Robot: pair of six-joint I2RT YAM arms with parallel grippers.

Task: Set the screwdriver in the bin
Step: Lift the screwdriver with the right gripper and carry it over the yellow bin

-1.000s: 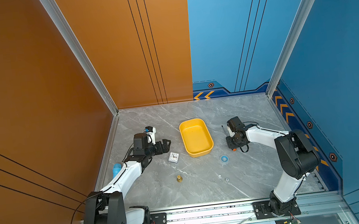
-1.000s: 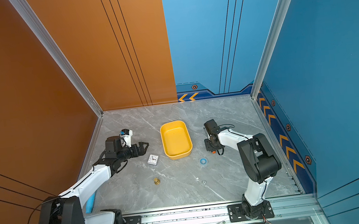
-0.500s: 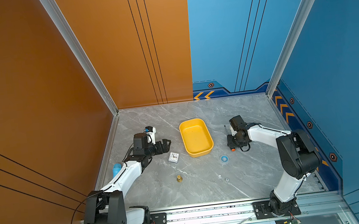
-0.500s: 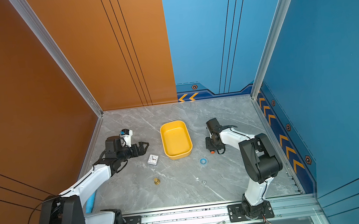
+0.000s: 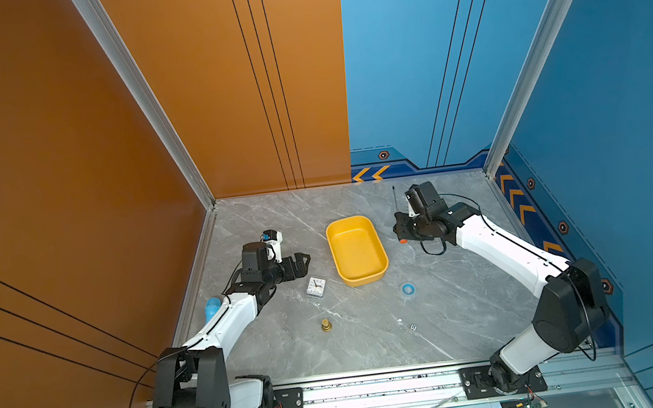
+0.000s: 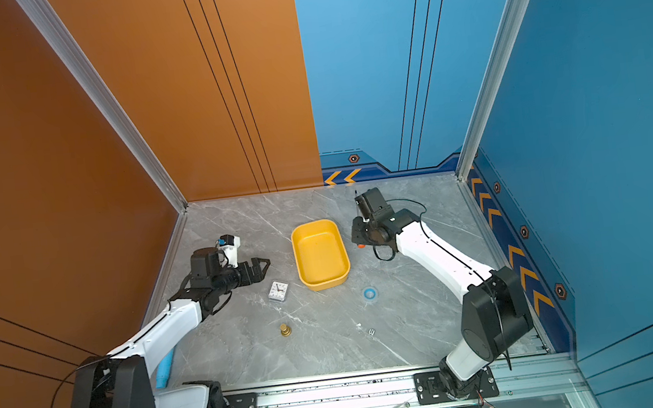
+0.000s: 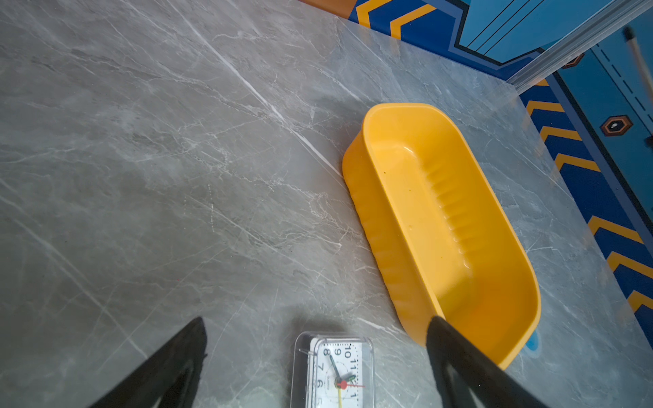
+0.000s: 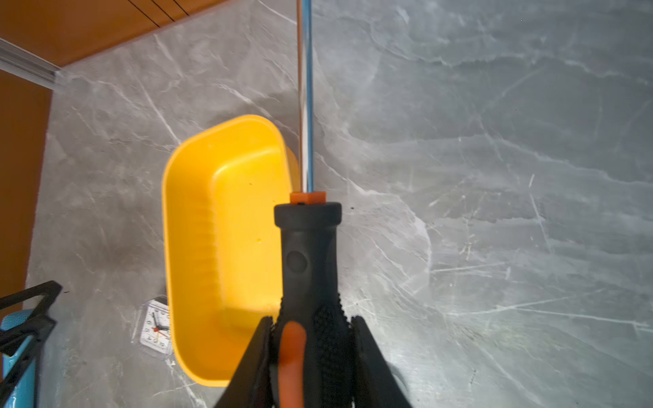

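Note:
My right gripper [image 5: 400, 226] [image 6: 359, 230] is shut on the screwdriver's [image 5: 395, 201] black handle and holds it off the table, just right of the bin. Its thin shaft points up toward the back wall; its orange end [image 5: 403, 241] hangs lowest. In the right wrist view, the gripper [image 8: 311, 323] has both fingers [image 8: 263, 332] pressed against the screwdriver [image 8: 307, 254]. The yellow bin [image 5: 357, 251] [image 6: 320, 256] [image 7: 441, 219] [image 8: 226, 226] sits empty mid-table. My left gripper [image 5: 302, 260] [image 6: 263, 266] [image 7: 316, 321] hovers open left of the bin.
A small clock [image 5: 316, 286] [image 7: 334, 371] lies just below the left gripper, near the bin's front left corner. A brass piece [image 5: 326, 325], a blue ring [image 5: 408, 288] and a die [image 5: 413, 327] lie toward the front. A light-blue flashlight [image 5: 211, 306] lies by the left wall.
My right gripper has risen with the screwdriver and shifted toward the back of the table, staying beside the bin. The left arm has not moved.

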